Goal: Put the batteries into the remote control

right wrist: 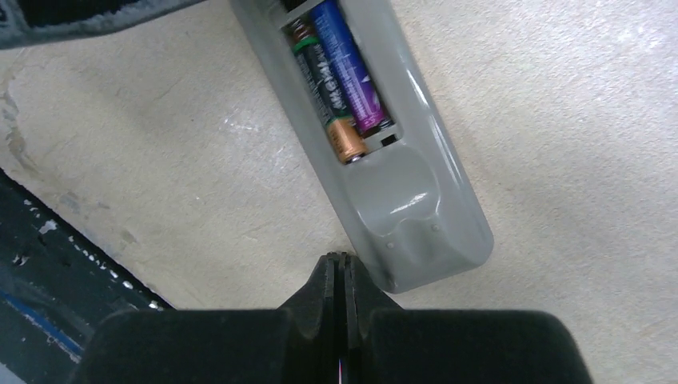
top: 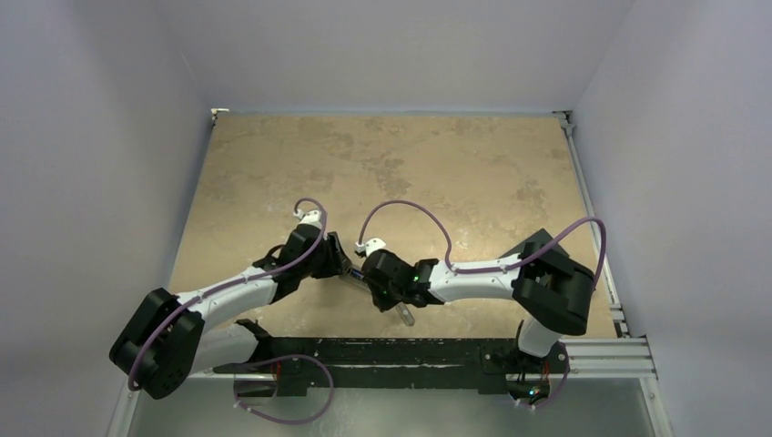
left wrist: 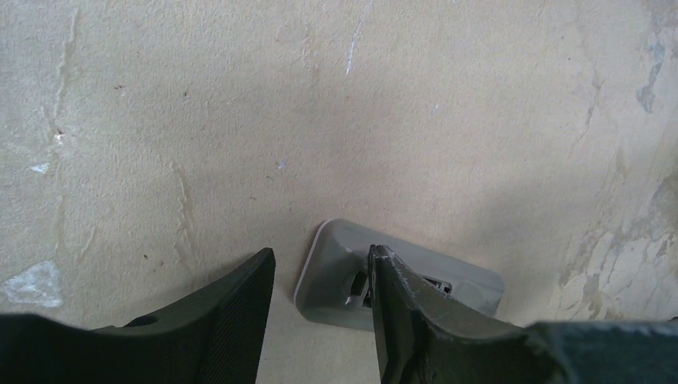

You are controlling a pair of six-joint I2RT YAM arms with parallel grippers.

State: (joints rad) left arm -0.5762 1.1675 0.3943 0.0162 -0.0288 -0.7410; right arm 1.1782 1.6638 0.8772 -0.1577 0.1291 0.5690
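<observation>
The remote control (right wrist: 416,208) lies grey underside up on the table, its battery recess uncovered. The purple battery (right wrist: 344,68) and the dark battery with the brassy end (right wrist: 324,88) lie side by side in the recess. My right gripper (right wrist: 342,258) is shut and empty, its tips just beside the remote's near corner. My left gripper (left wrist: 321,252) is open over the remote's other end (left wrist: 336,264), one finger across it and the other beside it on the table. In the top view the remote (top: 405,315) runs diagonally under both grippers.
The black rail (top: 391,350) runs along the table's near edge, close behind my right gripper; it also shows in the right wrist view (right wrist: 48,272). The tan tabletop (top: 410,173) stretches to the walls at the back and sides.
</observation>
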